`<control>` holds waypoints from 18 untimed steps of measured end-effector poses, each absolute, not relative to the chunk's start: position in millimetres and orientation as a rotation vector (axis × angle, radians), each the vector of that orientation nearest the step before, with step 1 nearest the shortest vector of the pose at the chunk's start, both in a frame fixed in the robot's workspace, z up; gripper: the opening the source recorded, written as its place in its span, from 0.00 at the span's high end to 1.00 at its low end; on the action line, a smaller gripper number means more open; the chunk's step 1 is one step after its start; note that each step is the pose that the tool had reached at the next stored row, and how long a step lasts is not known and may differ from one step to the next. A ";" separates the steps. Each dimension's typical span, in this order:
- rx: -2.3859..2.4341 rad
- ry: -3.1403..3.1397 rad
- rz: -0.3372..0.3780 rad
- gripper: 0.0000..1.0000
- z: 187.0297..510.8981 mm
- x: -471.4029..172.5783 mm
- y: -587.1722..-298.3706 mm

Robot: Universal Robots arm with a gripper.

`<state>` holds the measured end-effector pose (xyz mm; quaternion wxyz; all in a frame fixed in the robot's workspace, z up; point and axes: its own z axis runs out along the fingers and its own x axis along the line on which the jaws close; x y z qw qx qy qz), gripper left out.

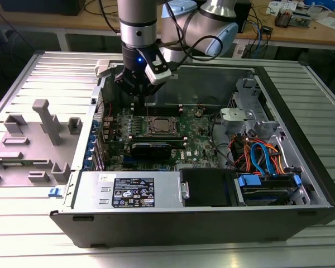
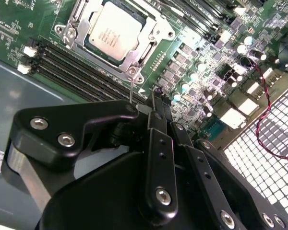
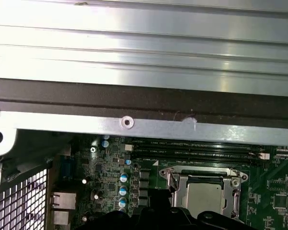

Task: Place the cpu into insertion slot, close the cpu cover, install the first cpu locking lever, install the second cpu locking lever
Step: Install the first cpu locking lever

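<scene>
The open black computer case (image 1: 184,226) lay on its side on a ribbed grey metal table (image 1: 22,240). The robot's black gripper (image 1: 135,103) hung low inside it, above the green motherboard (image 1: 200,140). In the exterior view the gripper stood just beside the socket, toward the far wall of the case and the exterior view's left.

The cpu (image 2: 113,29), a small flat square chip with a dull silver-grey metal top, sat inside the insertion slot (image 2: 67,29), a square socket with a silver metal rim. The cpu cover (image 2: 156,29), a thin silver metal frame plate with a large central cut-out, lay flat over it, and the top of the chip showed through the opening.

In the second wrist view the two fingertips (image 2: 156,108) were drawn together with no gap that I could see, and I saw nothing held between them. A thin straight silver wire lever (image 2: 131,88) rose from a corner of the socket and ended just beside the fingertips; whether it touched them I could not tell.

Long narrow black memory slots (image 2: 81,67) ran along both sides of the socket. A grey metal power supply box (image 1: 128,190) sat by the near wall of the case. A bundle of orange and blue cables (image 1: 262,156) lay toward the exterior view's right.
</scene>
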<state>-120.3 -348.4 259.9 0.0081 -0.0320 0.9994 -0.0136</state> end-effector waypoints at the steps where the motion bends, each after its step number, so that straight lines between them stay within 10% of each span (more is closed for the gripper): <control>1: -0.100 3.123 -0.042 0.89 259.9 -120.3 -348.4; 18: -0.100 3.123 -0.042 0.89 259.8 -120.0 -342.2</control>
